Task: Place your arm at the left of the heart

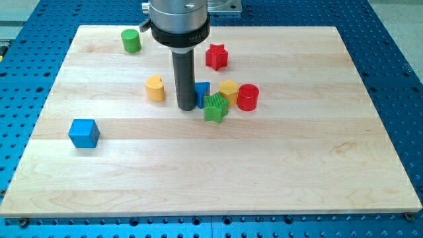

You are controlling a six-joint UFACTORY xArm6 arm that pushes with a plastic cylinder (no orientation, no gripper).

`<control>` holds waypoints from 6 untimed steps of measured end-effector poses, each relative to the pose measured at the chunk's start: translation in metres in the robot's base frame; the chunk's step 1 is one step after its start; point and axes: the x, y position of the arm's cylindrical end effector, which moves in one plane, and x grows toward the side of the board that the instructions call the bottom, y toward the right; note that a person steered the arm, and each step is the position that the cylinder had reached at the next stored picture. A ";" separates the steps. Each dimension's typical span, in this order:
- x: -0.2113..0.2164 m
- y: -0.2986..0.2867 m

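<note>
The yellow heart block [155,88] sits on the wooden board left of centre. My tip [186,107] rests on the board just to the heart's right, a small gap apart. A blue block [202,93] touches the rod's right side and is partly hidden by it. A green star [215,108] lies just right of the tip. A yellow block [229,90] and a red cylinder [248,97] sit further right.
A red star [216,57] lies above the cluster. A green cylinder [131,40] stands near the board's top left. A blue cube [84,133] sits at the lower left. The wooden board [264,172] lies on a blue perforated table.
</note>
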 end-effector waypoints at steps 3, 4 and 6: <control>0.000 -0.024; 0.016 -0.133; -0.033 -0.096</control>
